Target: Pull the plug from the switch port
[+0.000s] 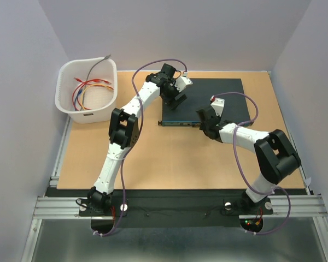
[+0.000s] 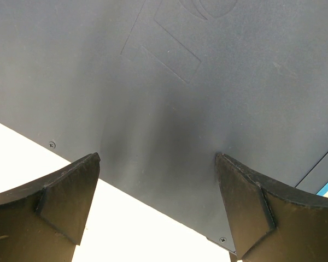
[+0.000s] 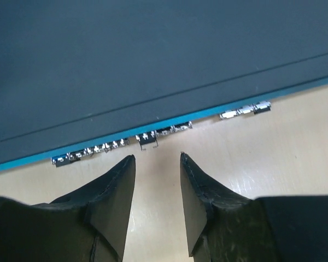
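The switch is a flat dark box lying at the table's back middle, its thin teal socket face turned toward the arms. A small black plug sticks out of one socket. My right gripper is open and empty on the near side of that face, with the plug just beyond and slightly left of the gap; in the top view the right gripper is at the switch's front edge. My left gripper is open wide and empty over the switch's top near its left corner.
A white plastic basket with several coloured cables stands at the back left. Purple cables loop from both arms above the switch. Bare wooden tabletop lies between the switch and the arm bases.
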Controlling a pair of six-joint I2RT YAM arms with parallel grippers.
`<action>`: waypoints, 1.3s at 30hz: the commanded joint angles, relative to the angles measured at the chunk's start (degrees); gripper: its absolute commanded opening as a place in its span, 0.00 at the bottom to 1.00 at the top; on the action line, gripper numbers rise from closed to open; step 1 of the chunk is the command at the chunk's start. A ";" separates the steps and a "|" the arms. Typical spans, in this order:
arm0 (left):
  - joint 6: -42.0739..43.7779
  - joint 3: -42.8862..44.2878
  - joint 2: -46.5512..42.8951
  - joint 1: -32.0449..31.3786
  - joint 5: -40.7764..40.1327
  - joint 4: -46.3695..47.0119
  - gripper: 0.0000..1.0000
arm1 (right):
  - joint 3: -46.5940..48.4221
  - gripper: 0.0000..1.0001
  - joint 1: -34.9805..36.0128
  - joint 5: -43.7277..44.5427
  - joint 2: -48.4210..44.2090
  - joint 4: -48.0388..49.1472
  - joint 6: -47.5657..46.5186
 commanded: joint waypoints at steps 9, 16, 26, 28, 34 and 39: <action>1.42 0.79 -1.03 -0.01 -0.81 -1.89 0.99 | 4.47 0.43 -1.21 0.66 5.18 2.10 -0.85; 1.60 1.22 -0.77 0.08 -0.64 -2.06 0.99 | 3.94 0.41 -2.00 -1.10 6.06 4.30 -1.20; 1.86 1.58 -0.68 0.16 -0.81 -2.42 0.99 | 5.17 0.41 -2.35 -1.89 7.82 5.71 -3.14; 1.86 1.58 -0.59 0.08 -0.81 -2.50 0.99 | 5.17 0.37 -2.35 -2.06 7.82 5.97 -3.14; 1.95 1.49 -0.50 0.08 -0.81 -2.41 0.99 | 5.43 0.35 -2.35 -3.82 8.17 6.24 -2.44; 1.95 1.58 -0.50 0.08 -0.81 -2.50 0.99 | 5.34 0.33 -2.27 -2.68 8.26 6.24 -2.87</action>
